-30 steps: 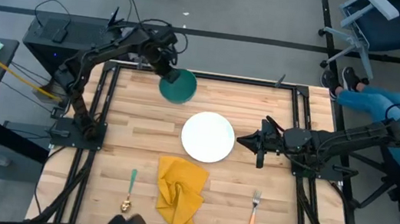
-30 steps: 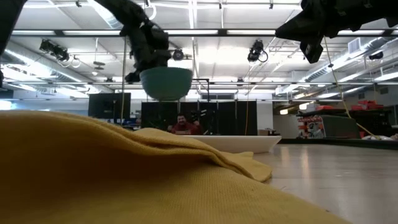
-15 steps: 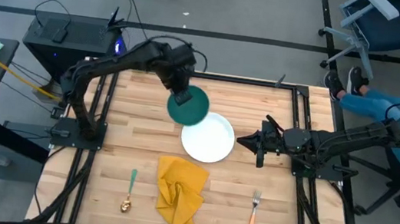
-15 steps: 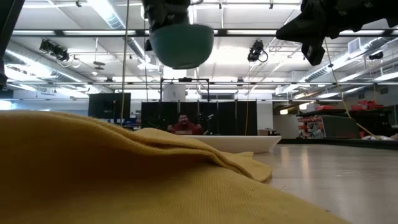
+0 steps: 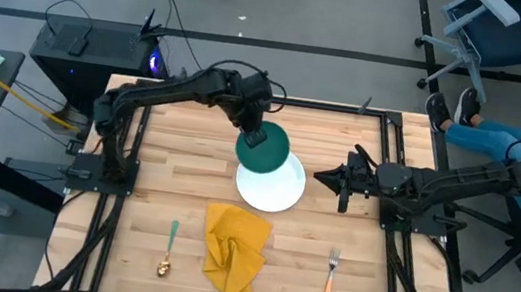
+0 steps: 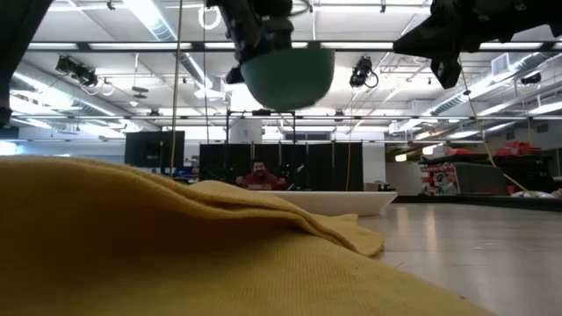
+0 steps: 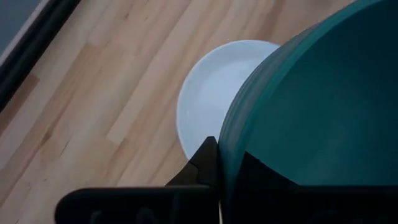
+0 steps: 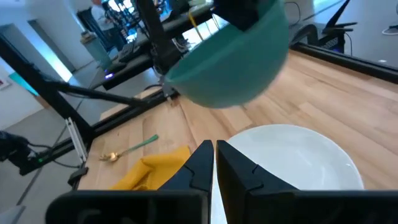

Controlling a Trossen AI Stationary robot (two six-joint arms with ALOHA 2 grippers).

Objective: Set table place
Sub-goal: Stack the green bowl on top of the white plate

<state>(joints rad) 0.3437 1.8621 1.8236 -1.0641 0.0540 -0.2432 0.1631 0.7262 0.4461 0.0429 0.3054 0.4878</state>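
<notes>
the left gripper [image 5: 255,135] is pinching the rim of the teal bowl [image 5: 264,150], holding it in the air over the white plate [image 5: 273,183] on the table [image 5: 177,170]; the right gripper [image 5: 321,182], fingers pressed together on nothing, is hovering just beside the plate.

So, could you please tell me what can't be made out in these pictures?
- Low view: the napkin fills the foreground and hides the spoon, the fork and most of the table; only the plate's rim shows.
- Left wrist view: the bowl covers part of the plate.
- High view: the bowl hides the plate's far edge.
</notes>
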